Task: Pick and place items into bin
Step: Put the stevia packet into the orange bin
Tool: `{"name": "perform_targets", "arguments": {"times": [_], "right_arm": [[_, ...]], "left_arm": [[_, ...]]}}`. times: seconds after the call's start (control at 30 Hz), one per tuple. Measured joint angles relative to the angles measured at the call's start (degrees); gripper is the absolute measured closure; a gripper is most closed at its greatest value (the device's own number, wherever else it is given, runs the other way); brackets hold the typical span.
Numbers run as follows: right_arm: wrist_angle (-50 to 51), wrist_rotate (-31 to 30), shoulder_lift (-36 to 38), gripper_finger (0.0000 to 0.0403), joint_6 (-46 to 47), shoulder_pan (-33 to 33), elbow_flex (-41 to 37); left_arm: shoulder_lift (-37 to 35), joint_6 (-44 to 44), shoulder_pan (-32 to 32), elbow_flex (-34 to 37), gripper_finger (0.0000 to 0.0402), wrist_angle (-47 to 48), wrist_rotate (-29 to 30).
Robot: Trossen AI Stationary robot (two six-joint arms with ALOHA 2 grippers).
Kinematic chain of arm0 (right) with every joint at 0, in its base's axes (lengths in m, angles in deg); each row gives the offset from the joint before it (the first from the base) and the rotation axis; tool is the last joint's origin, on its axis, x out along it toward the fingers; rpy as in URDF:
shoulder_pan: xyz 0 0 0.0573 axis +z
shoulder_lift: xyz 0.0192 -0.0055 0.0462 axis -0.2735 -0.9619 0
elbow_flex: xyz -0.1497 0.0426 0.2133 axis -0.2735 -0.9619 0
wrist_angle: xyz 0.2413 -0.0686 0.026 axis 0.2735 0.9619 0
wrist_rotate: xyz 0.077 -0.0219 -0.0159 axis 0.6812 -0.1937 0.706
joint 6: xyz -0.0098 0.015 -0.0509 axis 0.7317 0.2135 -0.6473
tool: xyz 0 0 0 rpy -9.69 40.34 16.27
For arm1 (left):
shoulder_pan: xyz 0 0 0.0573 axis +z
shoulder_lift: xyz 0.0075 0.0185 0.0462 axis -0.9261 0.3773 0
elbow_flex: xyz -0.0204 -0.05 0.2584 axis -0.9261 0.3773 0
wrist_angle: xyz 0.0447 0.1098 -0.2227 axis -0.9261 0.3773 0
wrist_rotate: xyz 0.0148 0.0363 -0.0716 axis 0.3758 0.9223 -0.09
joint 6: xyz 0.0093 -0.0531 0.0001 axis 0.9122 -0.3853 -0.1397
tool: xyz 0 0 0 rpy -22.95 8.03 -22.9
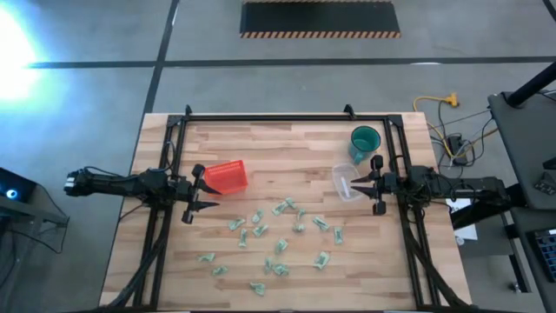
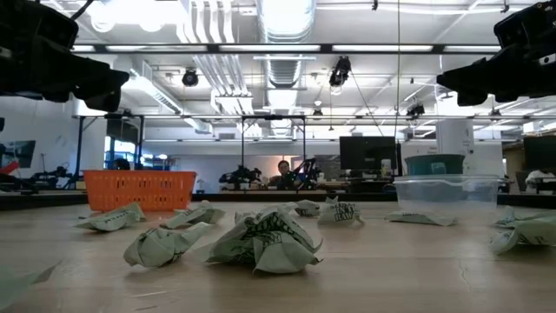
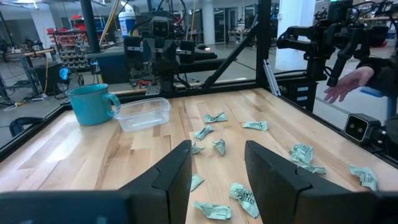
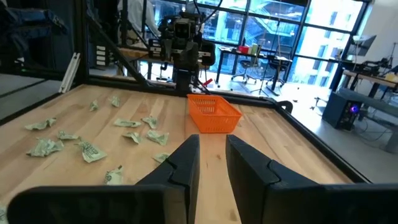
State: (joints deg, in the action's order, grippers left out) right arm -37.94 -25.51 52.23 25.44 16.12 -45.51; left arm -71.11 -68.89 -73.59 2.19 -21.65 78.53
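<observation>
Pale green-and-white crumpled wrappers (image 1: 280, 246), maybe twenty, are scattered over the near-middle of the wooden surface (image 1: 287, 143), all loose, none in the orange basket (image 1: 227, 176). Plenty of bare wood on the far half and along both side edges. Left claw (image 1: 196, 193) hangs by the basket, fingers partly apart, holding nothing. Right claw (image 1: 364, 185) sits over a clear tub (image 1: 345, 182) near a teal cup (image 1: 365, 141), narrow gap, empty too.
</observation>
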Motion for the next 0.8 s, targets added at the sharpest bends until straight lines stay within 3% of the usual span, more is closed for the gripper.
{"name": "perform_targets", "arguments": {"times": [0.37,0.6,0.8], "right_arm": [[-1.41,0.01,0.01,0.0335,1.71,0.01,0.02],[-2.40,0.01,0.00,0.0335,17.78,-0.01,0.02],[-5.44,0.02,0.01,0.0335,19.73,-0.02,0.04]], "left_arm": [[0.01,0.31,0.00,0.01,0.0269,-5.52,0.09],[-0.01,-0.02,-0.02,0.01,0.0269,-9.86,-0.06],[0.02,3.63,0.02,0.01,0.0269,-11.53,2.11]]}}
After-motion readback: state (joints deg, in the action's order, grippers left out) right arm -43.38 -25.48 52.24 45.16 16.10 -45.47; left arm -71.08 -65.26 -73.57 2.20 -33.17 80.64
